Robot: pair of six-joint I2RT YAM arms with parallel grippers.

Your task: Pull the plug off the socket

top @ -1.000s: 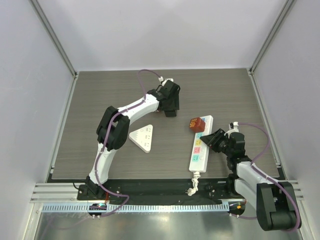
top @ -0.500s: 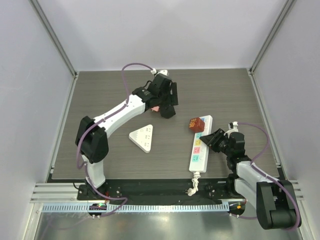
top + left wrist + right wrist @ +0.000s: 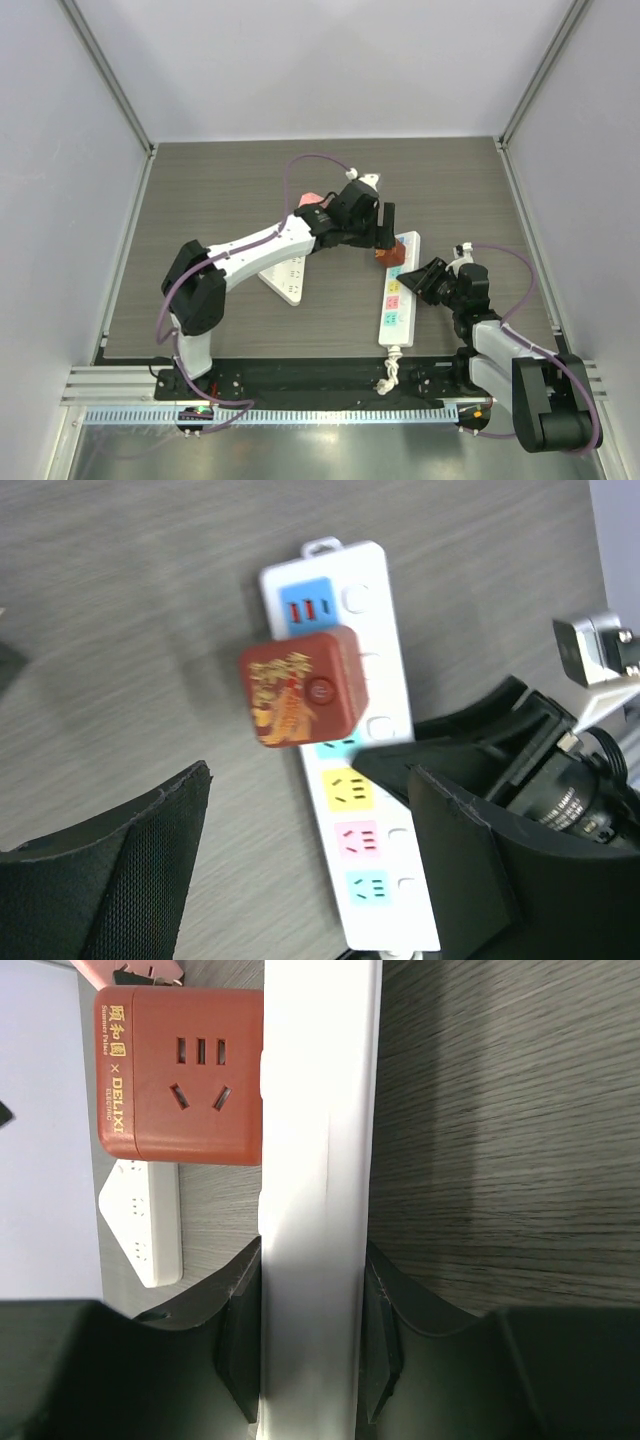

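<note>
Top external view shows the left arm (image 3: 262,243) rising from its base at the table's (image 3: 200,190) near edge. It bends at the elbow and stretches rightward across the middle, over the white triangular plate (image 3: 288,283). The left gripper (image 3: 386,226) hangs just above the red plug (image 3: 385,254), its fingers (image 3: 150,850) spread wide and touching nothing. The plug sits in the socket (image 3: 396,300), close to the strip's far end. The strip lies toward the table's right edge, running from near to far, with its knotted cord (image 3: 388,375) at the near edge. The right arm (image 3: 492,338) is folded low by the near right corner. The right gripper (image 3: 420,279) is clamped across the strip's thickness, one finger on its top face and one beneath.
</note>
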